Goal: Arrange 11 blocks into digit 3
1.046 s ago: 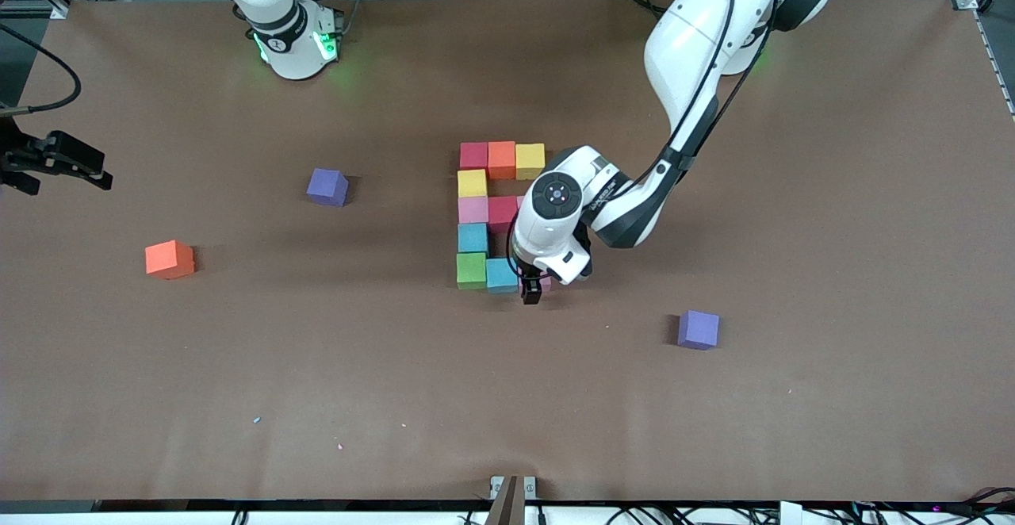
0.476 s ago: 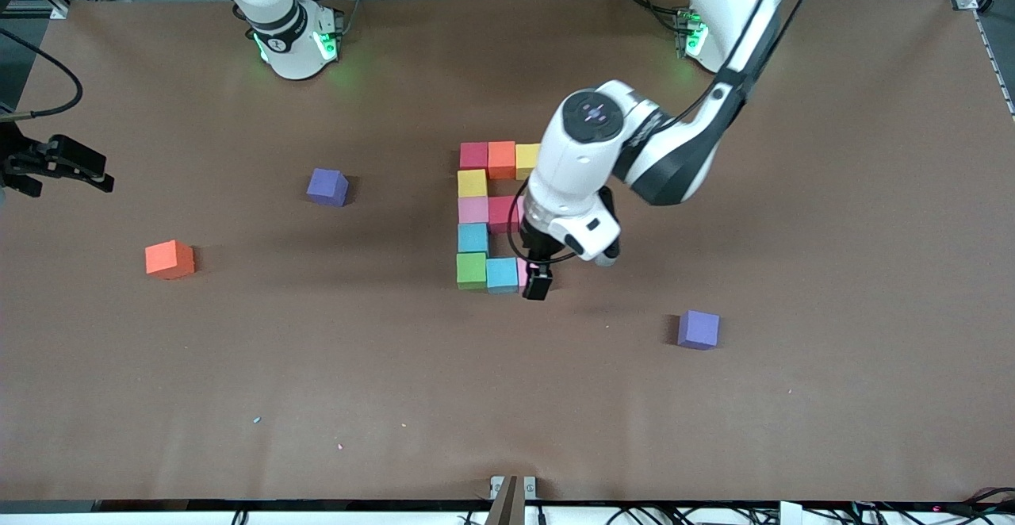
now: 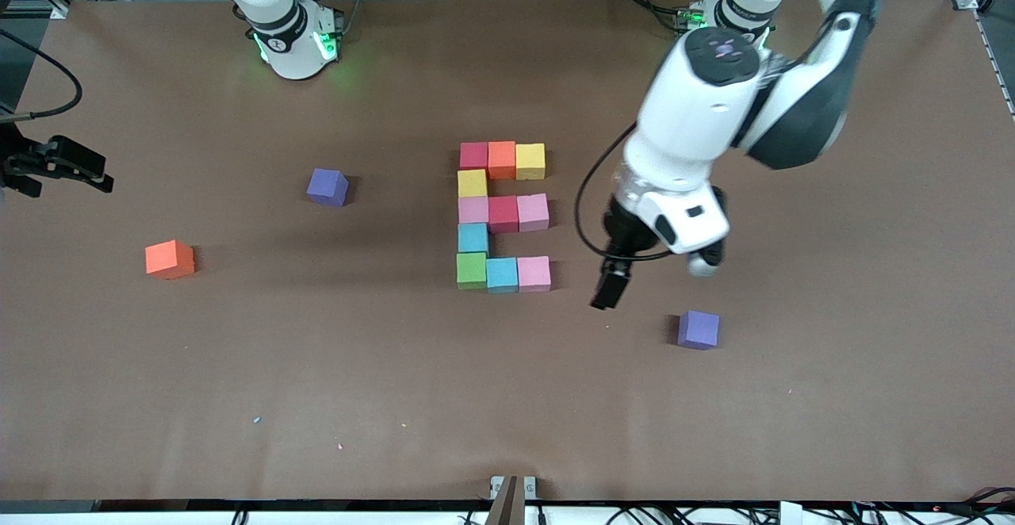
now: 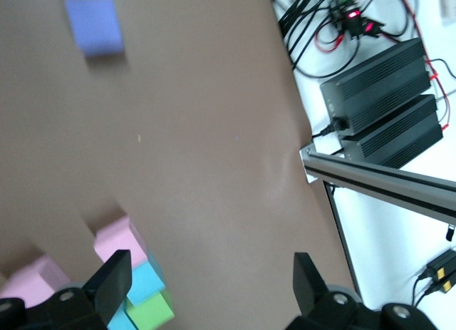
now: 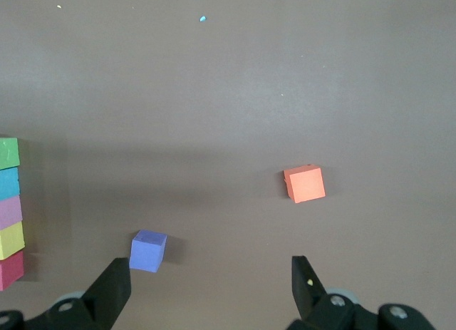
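Eleven blocks lie together mid-table. The farthest row is red (image 3: 473, 155), orange (image 3: 501, 159), yellow (image 3: 530, 161). A yellow block (image 3: 472, 183) joins it to the middle row: pink (image 3: 473, 210), red (image 3: 503, 214), pink (image 3: 533, 212). A light blue block (image 3: 473, 237) joins that to the nearest row: green (image 3: 471, 270), light blue (image 3: 502, 274), pink (image 3: 534, 273). My left gripper (image 3: 607, 291) (image 4: 210, 273) is open and empty, over bare table between that last pink block (image 4: 117, 241) and a purple cube. My right gripper (image 3: 79, 168) (image 5: 208, 279) waits open at the right arm's end.
A purple cube (image 3: 699, 329) (image 4: 94, 23) lies toward the left arm's end. Another purple cube (image 3: 327, 187) (image 5: 148, 251) and a loose orange-red cube (image 3: 169, 259) (image 5: 305, 184) lie toward the right arm's end. The brown table (image 3: 396, 390) has a front edge near the camera.
My left gripper let go of the pink block at the end of the nearest row, rose and swung toward the left arm's end. The right arm has not moved.
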